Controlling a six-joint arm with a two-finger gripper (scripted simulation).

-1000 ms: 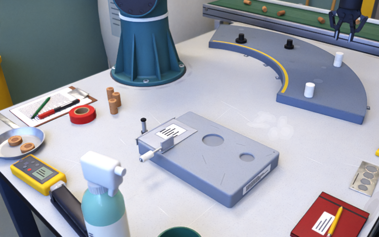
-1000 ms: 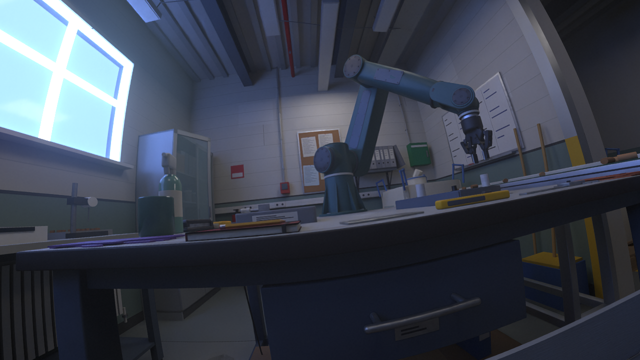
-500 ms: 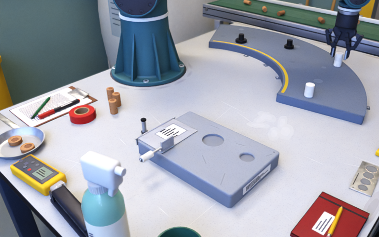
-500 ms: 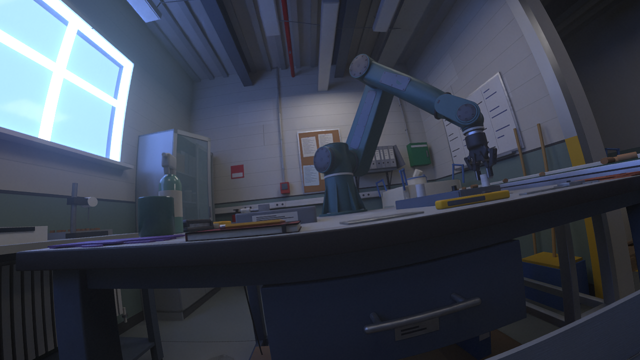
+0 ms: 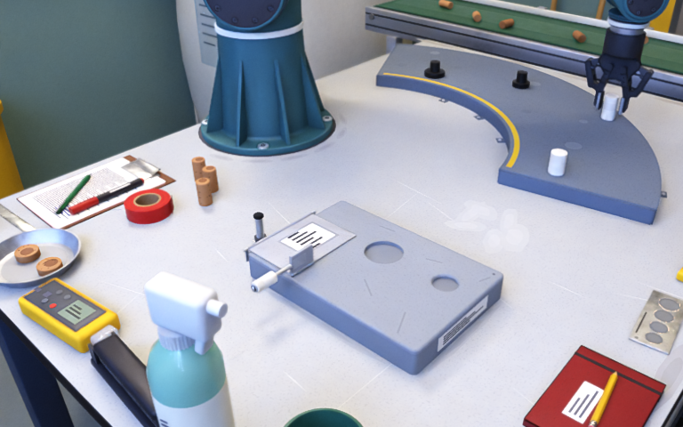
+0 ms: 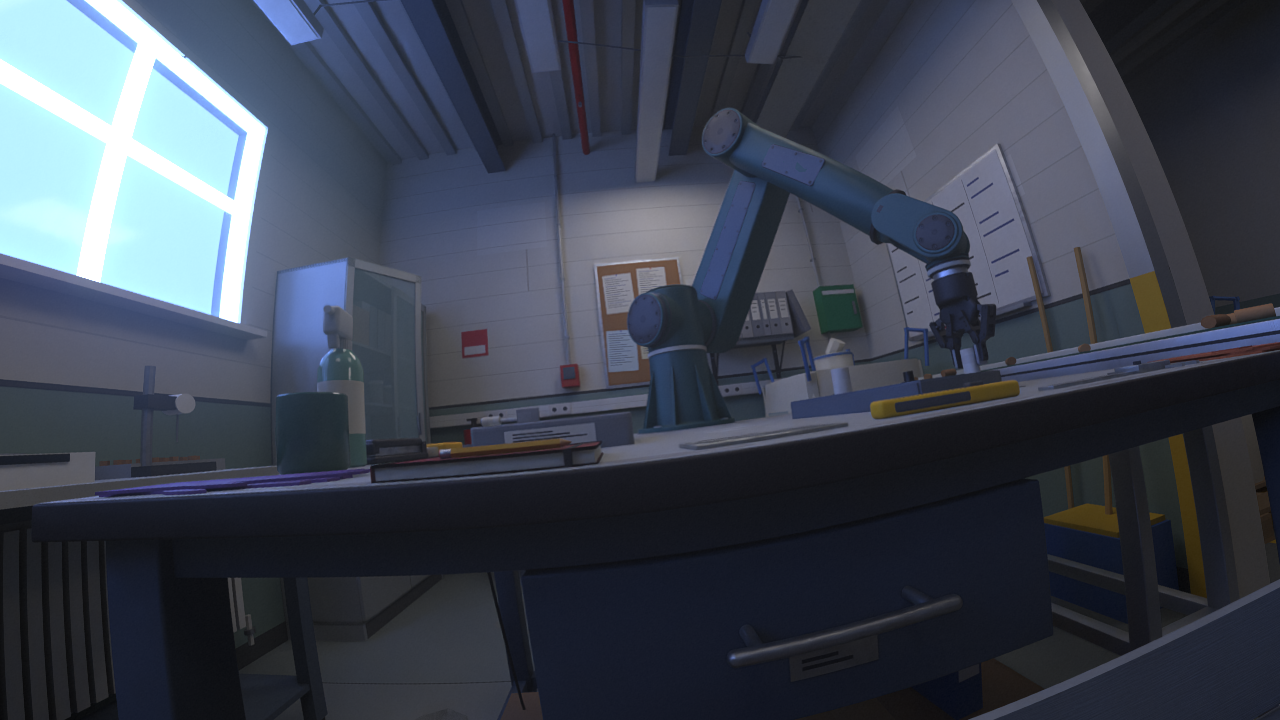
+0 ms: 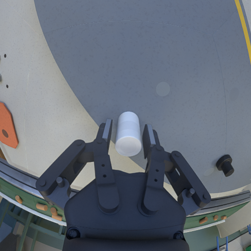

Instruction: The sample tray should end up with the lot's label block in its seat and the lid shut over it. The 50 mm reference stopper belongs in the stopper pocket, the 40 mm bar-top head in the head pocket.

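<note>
My gripper (image 5: 610, 104) (image 7: 128, 133) (image 6: 966, 358) is low over the far right of the curved grey platform (image 5: 549, 126), straddling an upright white stopper (image 5: 609, 107) (image 7: 128, 137) that stands on the platform. A second, shorter white stopper (image 5: 557, 161) stands nearer the platform's front edge, and two black bar-top heads (image 5: 434, 69) (image 5: 521, 79) stand along its back. The grey sample tray (image 5: 375, 279) lies mid-table with a large round pocket (image 5: 383, 252) and a small one (image 5: 445, 283), both empty, and its lid (image 5: 312, 236) down at the left end. My gripper is open and holds nothing.
The conveyor rail (image 5: 503, 40) runs just behind my gripper, with corks on its green belt. A spray bottle (image 5: 189, 352), yellow meter (image 5: 68, 312), red tape roll (image 5: 149, 205), clipboard (image 5: 93, 189) and three corks (image 5: 204, 176) stand left of the tray; a red notebook (image 5: 594, 393) lies front right.
</note>
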